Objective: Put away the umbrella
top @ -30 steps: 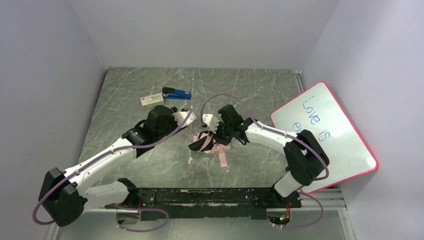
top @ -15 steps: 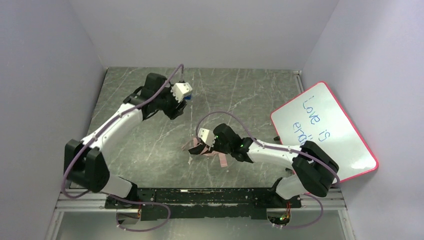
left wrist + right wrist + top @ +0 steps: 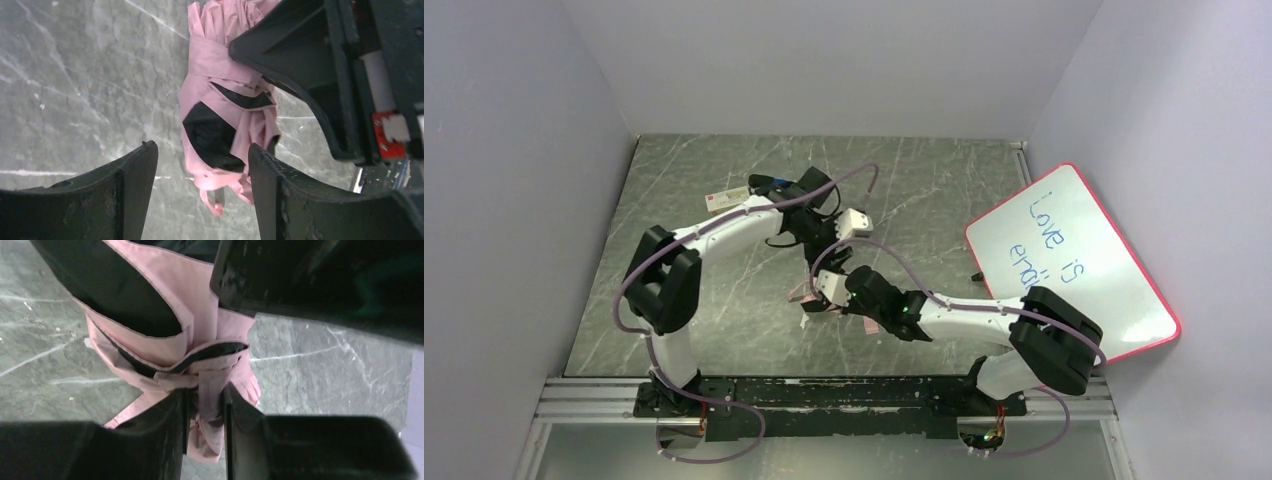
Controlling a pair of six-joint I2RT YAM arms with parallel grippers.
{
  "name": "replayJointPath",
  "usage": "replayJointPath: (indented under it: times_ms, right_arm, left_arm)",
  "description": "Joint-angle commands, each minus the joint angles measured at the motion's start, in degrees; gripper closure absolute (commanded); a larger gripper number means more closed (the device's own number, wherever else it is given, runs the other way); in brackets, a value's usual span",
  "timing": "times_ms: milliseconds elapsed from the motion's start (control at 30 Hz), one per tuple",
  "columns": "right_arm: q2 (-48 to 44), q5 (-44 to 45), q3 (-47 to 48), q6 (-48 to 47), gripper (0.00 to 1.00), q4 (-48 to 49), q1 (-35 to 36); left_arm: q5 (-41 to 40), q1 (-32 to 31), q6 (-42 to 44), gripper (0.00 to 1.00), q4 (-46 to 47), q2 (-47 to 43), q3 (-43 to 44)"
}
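Grey marbled bench [image 3: 924, 190] inside pale walls. In the middle of it, the umbrella [image 3: 205, 60], lying as a crumpled pink bundle with dark folds showing, not rolled neat yet.

Nearly shut, the right fingers [image 3: 814, 298], nipping a pink band of cloth wrapped round the bundle. Held low, close to the bench. Probably gripped there to keep the loose cloth bunched up and stop it flopping open. Hard to tell whether strap or just a fold.

Wide apart, the left fingers [image 3: 822, 252], with nothing in them. Hanging just over the bundle from the far side, one finger to each side of it in the wrist view, not touching. Probably spread like that to fit round the fat part of the cloth and squeeze it. Very near the right fingers, so not much room and some risk of a bump.

Further out: both arms bent in toward the middle, purple cables looping over them. Behind the left arm, toward the back of the bench, left of centre, a small box [image 3: 722, 198] and a blue stapler [image 3: 762, 182], partly hidden, well apart from the bundle. Off to the right, a whiteboard [image 3: 1074, 265] with a red rim and blue writing, leaning at the bench edge.

No bag or sleeve in view for putting it away. Best guess at the step: bunching and wrapping the cloth tight first. Shaft and handle not plain to see.
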Motion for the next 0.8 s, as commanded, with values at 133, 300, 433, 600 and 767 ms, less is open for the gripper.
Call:
replayJointPath:
  times_ms: [133,300,433,600,767]
  right_arm:
    - [2.77,0.2,-3.56,2.31,0.98,-9.56,1.36]
    - [2.72,0.72,-3.69,2.42,0.98,-9.27,1.52]
    - [2.79,1.54,-3.7,2.25,0.98,-8.55,1.7]
    - [3.57,1.84,-3.32,2.08,0.98,-8.6,1.79]
    - [3.69,1.92,-3.63,2.54,0.98,-7.82,1.78]
  left_arm:
    - [0.96,-2.65,2.77,0.29,-2.64,4.66,1.67]
    - [1.26,-2.93,3.38,0.29,-2.09,4.73,-0.7]
    - [1.97,-2.93,4.55,0.29,-2.77,5.24,-2.47]
    - [3.98,-3.02,5.24,0.3,-3.09,6.39,-4.17]
    - [4.85,-3.01,5.12,0.33,-3.11,8.32,-3.94]
